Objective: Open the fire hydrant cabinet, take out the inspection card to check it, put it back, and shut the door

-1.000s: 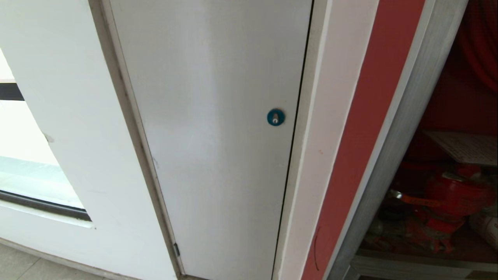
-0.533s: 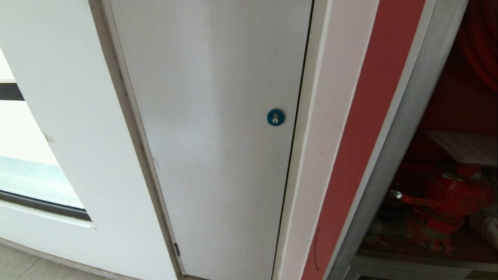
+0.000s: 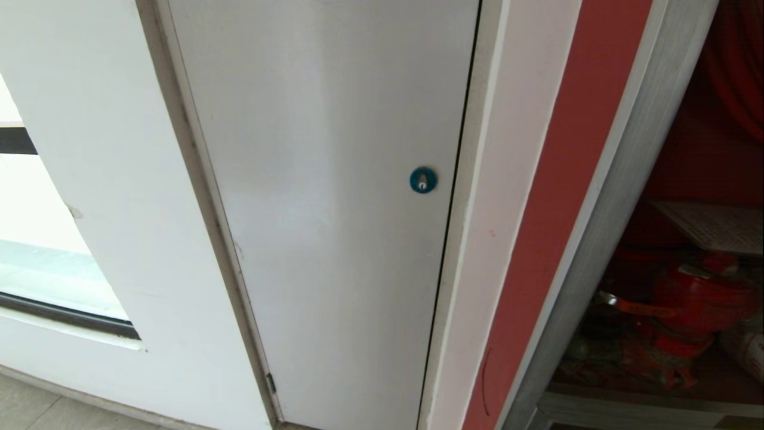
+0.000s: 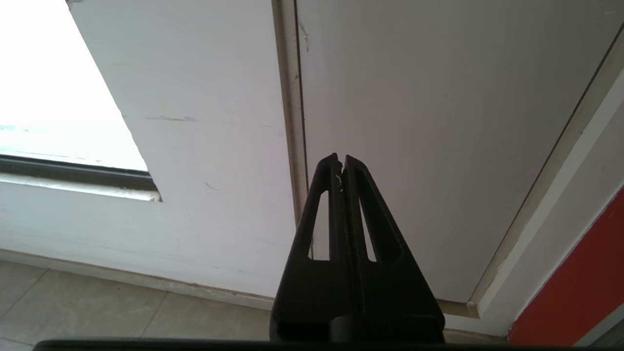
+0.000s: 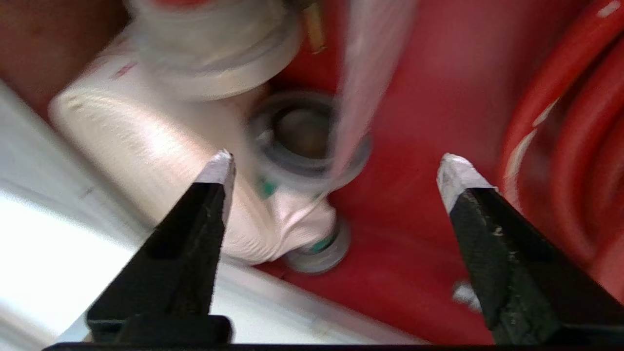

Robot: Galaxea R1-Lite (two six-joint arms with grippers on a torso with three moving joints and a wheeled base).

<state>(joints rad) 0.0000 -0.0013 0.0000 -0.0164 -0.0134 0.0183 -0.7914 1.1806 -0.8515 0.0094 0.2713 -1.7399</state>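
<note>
The fire hydrant cabinet (image 3: 621, 197) stands open at the right of the head view, with a silver frame and a red inside. The inspection card (image 3: 710, 227), a white printed sheet, lies in it above a red valve (image 3: 686, 304). The cabinet's door is out of view. My right gripper (image 5: 336, 167) is inside the cabinet, open with nothing between its fingers, and does not show in the head view. Ahead of it are a folded white hose (image 5: 146, 146) with metal couplings (image 5: 302, 131) and a blurred pale strip (image 5: 370, 63). My left gripper (image 4: 341, 158) is parked low and shut.
A plain grey-white door (image 3: 334, 209) with a round blue lock (image 3: 423, 180) fills the middle. A window (image 3: 36, 263) is at the left and tiled floor (image 4: 97, 307) below. Coiled red hose (image 5: 560, 122) lines one side of the cabinet. Its bright lower frame (image 5: 73, 253) is near the right fingers.
</note>
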